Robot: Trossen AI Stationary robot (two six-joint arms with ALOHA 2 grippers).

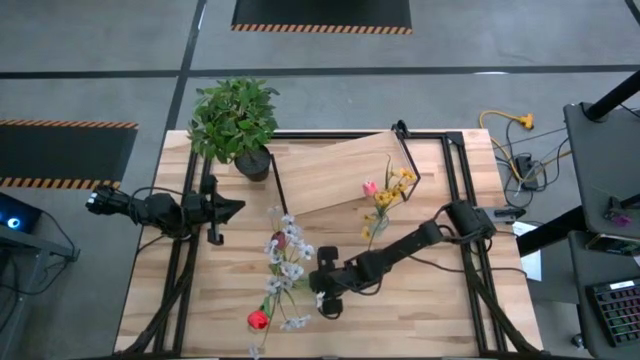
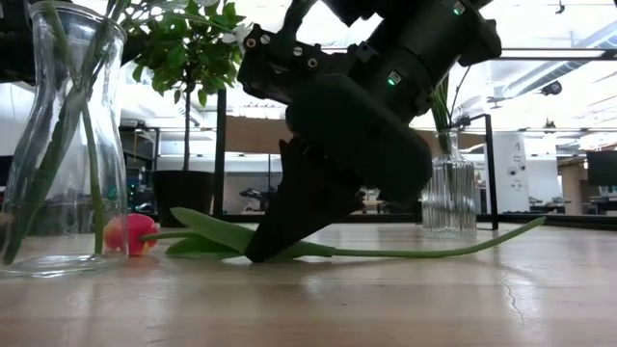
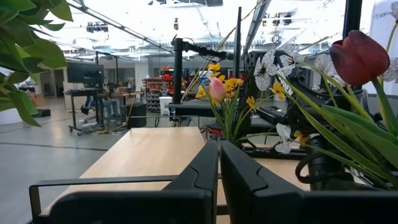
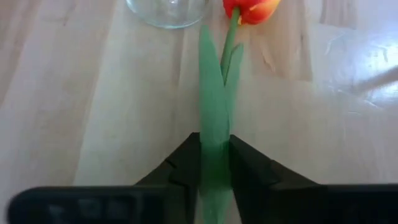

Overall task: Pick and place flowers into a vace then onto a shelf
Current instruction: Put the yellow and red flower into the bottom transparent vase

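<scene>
Lying flat on the wooden surface point(image 1: 420, 300), a red-and-orange tulip point(image 4: 250, 9) is pinched at its green leaf and stalk by the right pincer point(image 4: 214, 163), whose two dark fingers point(image 4: 180, 165) are pressed against either side of the leaf in the right wrist view. In the low view the pincer point(image 2: 265, 253) is seen lowered to the surface, with the tulip's bloom point(image 2: 128, 233) to one side of it and the long stalk point(image 2: 434, 253) trailing to the other. From above, this pincer point(image 1: 328, 300) is placed near the front of the surface, just beside a clear glass vase point(image 2: 60, 145) in which pale white-lilac sprays point(image 1: 287, 250) are held. A second, ribbed glass vase point(image 2: 448, 198) with yellow blooms point(image 1: 392, 190) and a pink bud point(image 1: 370, 187) is found farther back, beside the light wooden shelf point(image 1: 335, 172). A leafy plant in a dark pot point(image 1: 236, 122) is set at the far left corner. The left pincer point(image 3: 219, 180) is kept pressed together, empty, at the left side of the surface, near the potted plant.
</scene>
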